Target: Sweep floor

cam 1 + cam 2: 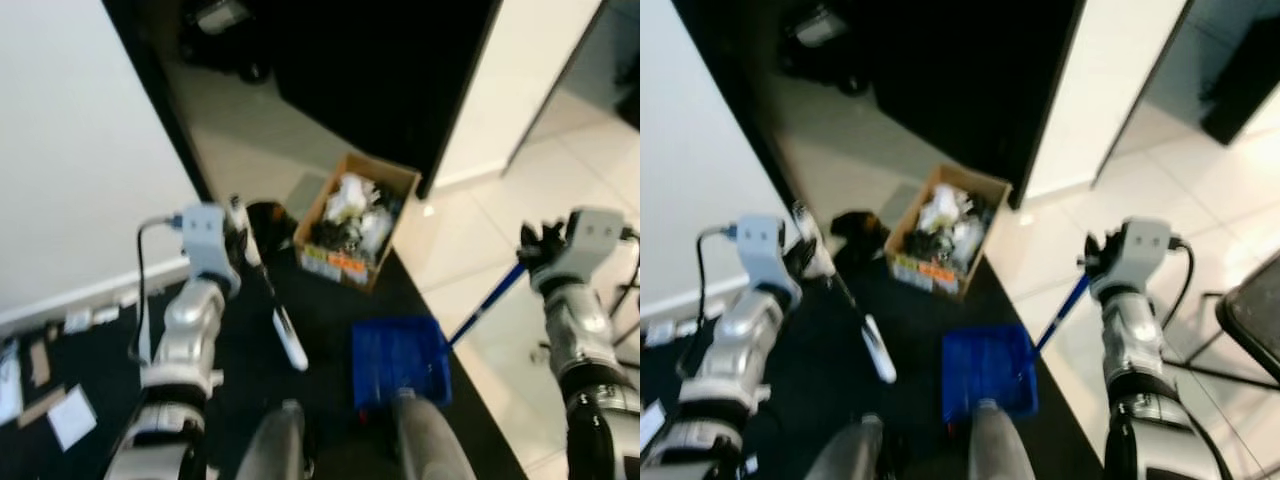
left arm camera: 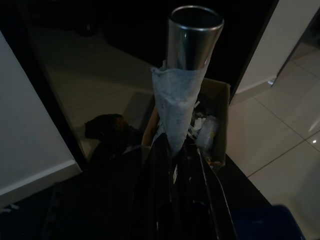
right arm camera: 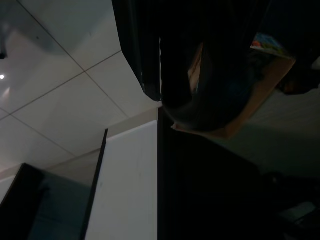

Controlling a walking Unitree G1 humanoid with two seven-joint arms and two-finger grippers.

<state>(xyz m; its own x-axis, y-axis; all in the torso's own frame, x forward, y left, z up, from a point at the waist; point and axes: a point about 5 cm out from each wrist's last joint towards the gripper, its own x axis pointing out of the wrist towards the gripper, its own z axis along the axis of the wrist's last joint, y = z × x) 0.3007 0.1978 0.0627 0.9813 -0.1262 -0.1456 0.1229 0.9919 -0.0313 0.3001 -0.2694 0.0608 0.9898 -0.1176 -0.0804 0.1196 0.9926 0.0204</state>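
Observation:
My left gripper [image 1: 238, 238] is shut on a thin broom handle [image 2: 186, 75], a metal tube wrapped in grey tape. The handle slants down to a white brush head [image 1: 291, 350] over the dark floor mat. To the right, my right gripper [image 1: 540, 246] is shut on the blue pole [image 1: 487, 300] of a blue dustpan [image 1: 398, 362]. The pan rests on the mat just in front of my legs. The head views are blurred.
An open cardboard box [image 1: 356, 222] full of rubbish stands beyond the dustpan, with a dark lump [image 1: 264, 214] beside it. A white wall [image 1: 70, 150] rises on the left, with paper scraps [image 1: 70, 415] at its foot. Pale tiles [image 1: 500, 340] lie to the right, where a black stand [image 1: 1250, 310] is.

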